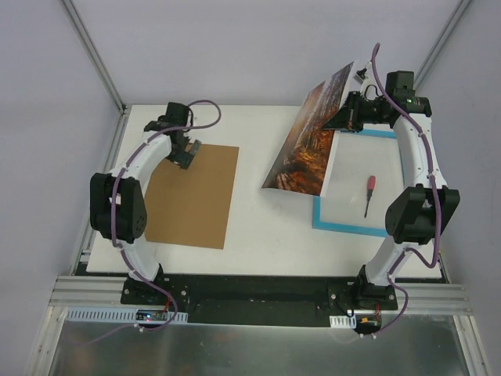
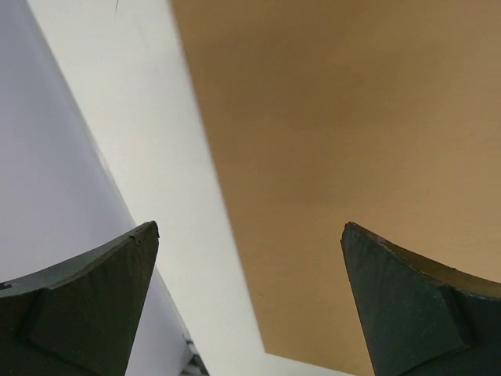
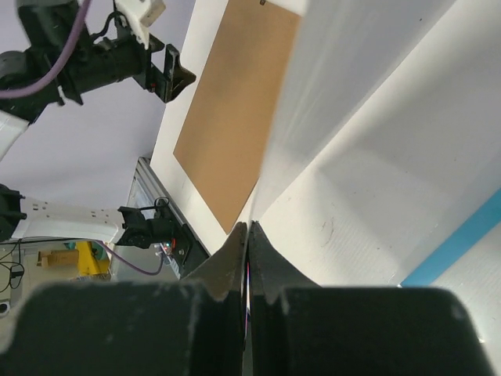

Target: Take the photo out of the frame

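The thin rectangular print of an orange and brown autumn forest path [image 1: 308, 142] is out of the flat turquoise-blue rectangular picture frame [image 1: 348, 225] and hangs tilted over the frame's left side. Its far right corner is raised, and its near edge is in the air above the white table [image 1: 258, 235]. The right claw [image 1: 350, 114] holds the print's right edge near its middle. In the right wrist view its two dark fingers are pressed together on the thin edge of the sheet, and the sheet's pale back runs away from them. The frame lies flat on the right part of the table. A small red-handled screwdriver [image 1: 369, 194] rests on the white area inside it. The plain brown rectangular backing board [image 1: 196, 196] lies flat on the left part of the table, well apart from the frame. The left claw [image 1: 186, 153] hangs over the board's far left corner. Its fingers are spread wide with nothing between them, and the left wrist view shows the board's edge below the gap.
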You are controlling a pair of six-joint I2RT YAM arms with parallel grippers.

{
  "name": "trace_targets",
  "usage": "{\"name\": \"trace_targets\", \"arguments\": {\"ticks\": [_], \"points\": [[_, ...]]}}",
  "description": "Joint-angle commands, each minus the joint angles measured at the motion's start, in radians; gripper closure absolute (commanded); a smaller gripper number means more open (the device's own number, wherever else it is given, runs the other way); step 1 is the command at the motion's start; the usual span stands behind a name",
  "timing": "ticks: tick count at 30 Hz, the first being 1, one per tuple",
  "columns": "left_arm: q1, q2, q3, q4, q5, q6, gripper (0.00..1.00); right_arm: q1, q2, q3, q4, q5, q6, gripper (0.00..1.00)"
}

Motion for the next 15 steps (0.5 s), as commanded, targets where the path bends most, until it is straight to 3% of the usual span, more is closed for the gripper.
{"name": "trace_targets", "arguments": {"ticks": [1, 7, 15], "points": [[-0.167, -0.051, 0.052, -0.039, 0.061, -0.065, 0.01, -0.006, -0.030, 0.034, -0.012, -0.012, 0.023, 1.00], [-0.320, 0.094, 0.099, -0.045, 0.050, -0.119, 0.01, -0.013, -0.063, 0.003, -0.003, -0.015, 0.023, 1.00], [-0.410, 0.197, 0.153, -0.046, 0.127, -0.180, 0.01, -0.035, -0.106, -0.046, 0.003, -0.014, 0.006, 1.00]]}}
